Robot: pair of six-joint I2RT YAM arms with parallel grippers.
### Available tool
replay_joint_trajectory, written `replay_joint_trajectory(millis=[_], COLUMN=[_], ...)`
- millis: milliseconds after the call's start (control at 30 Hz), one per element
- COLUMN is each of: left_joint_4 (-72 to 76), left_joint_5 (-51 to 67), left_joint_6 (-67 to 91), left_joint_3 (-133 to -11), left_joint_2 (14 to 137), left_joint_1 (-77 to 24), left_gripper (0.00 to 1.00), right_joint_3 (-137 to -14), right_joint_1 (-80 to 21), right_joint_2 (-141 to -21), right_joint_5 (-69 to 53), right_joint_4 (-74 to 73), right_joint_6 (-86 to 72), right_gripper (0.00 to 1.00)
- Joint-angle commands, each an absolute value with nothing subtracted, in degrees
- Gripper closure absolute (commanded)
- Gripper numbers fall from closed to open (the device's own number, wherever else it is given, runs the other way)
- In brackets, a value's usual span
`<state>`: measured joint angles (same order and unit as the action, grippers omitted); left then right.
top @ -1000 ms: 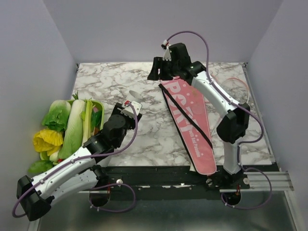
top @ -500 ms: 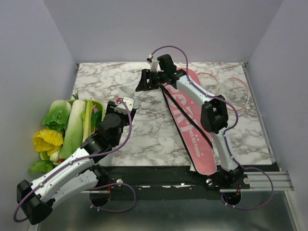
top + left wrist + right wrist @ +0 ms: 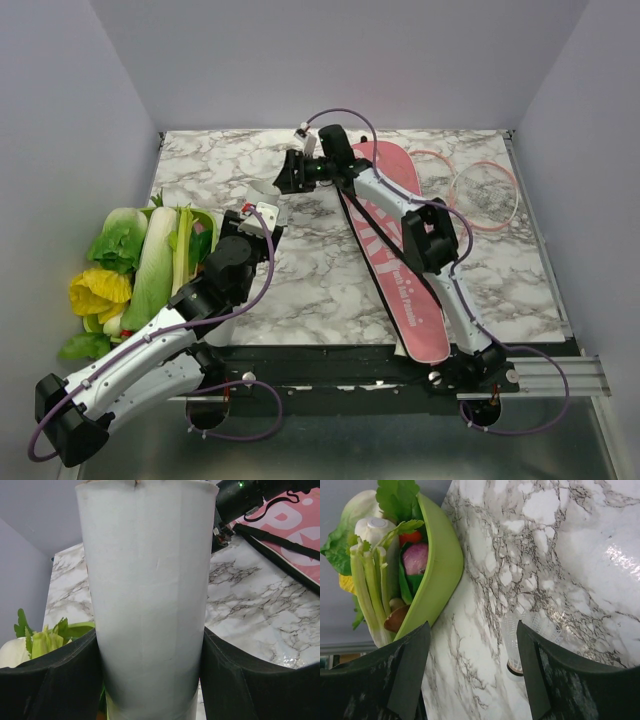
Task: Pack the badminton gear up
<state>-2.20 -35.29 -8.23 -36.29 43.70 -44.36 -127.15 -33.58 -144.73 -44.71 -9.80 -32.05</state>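
Marble table [image 3: 320, 290] carries the long pink cover [image 3: 422, 325], which lies flat and runs from 12 o'clock down to 5 o'clock. Green tray [image 3: 437, 575] of vegetables sits at the 9 o'clock edge. Pink racket rims [image 3: 480, 195] lie at 2 o'clock. Toward 10 o'clock the left gripper [image 3: 150, 650] is clamped on the white tube [image 3: 150, 580]. At 11 o'clock the right gripper [image 3: 472, 630] hovers with its fingers spread wide over a small shuttlecock [image 3: 512, 645], which lies on the marble close to one finger.
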Motion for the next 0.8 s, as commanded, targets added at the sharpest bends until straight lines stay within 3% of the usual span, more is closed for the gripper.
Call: replay_joint_trajectory(millis=[0, 367, 767], left_joint_4=[-0.4, -0.3, -0.4], left_joint_5=[-36.5, -36.7, -36.2], left_joint_6=[-7.6, -7.9, -8.0], left_joint_3=[-35.6, -35.4, -35.6], left_joint_2=[42.6, 41.5, 41.1], left_joint_1=[-44.2, -44.2, -44.2], left_gripper=[1.0, 1.0, 1.0], right_joint_3=[-128.5, -127.9, -120.4], right_joint_1=[-35.2, -35.9, -35.9], right_joint_2=[-147.7, -150.0, -144.5], right_joint_5=[-44.2, -40.9, -37.6], right_joint_4=[-4.4, -4.2, -9.8], right_joint_6=[-37.7, -39.1, -31.6], right_gripper=[0.22, 0.22, 0.23])
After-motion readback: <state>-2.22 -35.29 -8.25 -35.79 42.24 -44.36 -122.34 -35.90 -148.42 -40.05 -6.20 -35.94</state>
